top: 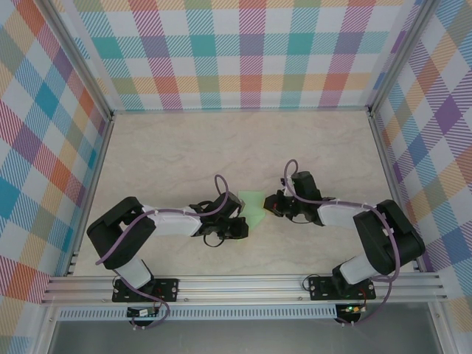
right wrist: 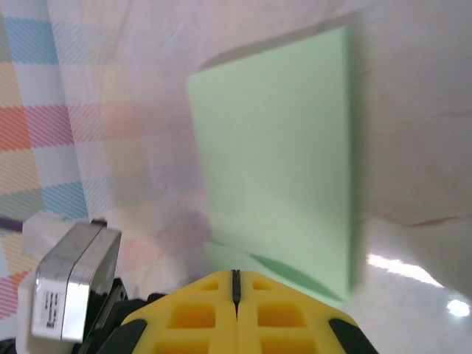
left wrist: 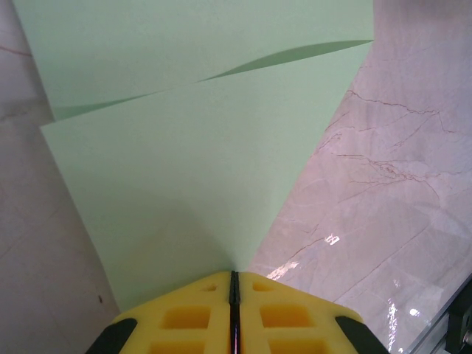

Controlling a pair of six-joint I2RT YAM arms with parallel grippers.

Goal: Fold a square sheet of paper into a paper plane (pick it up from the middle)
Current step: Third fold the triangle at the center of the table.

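Top view: I log the square sheet of paper, pale mint and creased, between left gripper and right gripper on the marble-look table, with plaid walls.
Left wrist: yellow fingers pinch the folded sheet's corner.
Right wrist: fingers are closed, empty, near its lower flap.

Ahead of the left gripper, the square sheet of paper is cut off at the far end, its near corner lost between the fingers. Beyond the right gripper it looks blurred.
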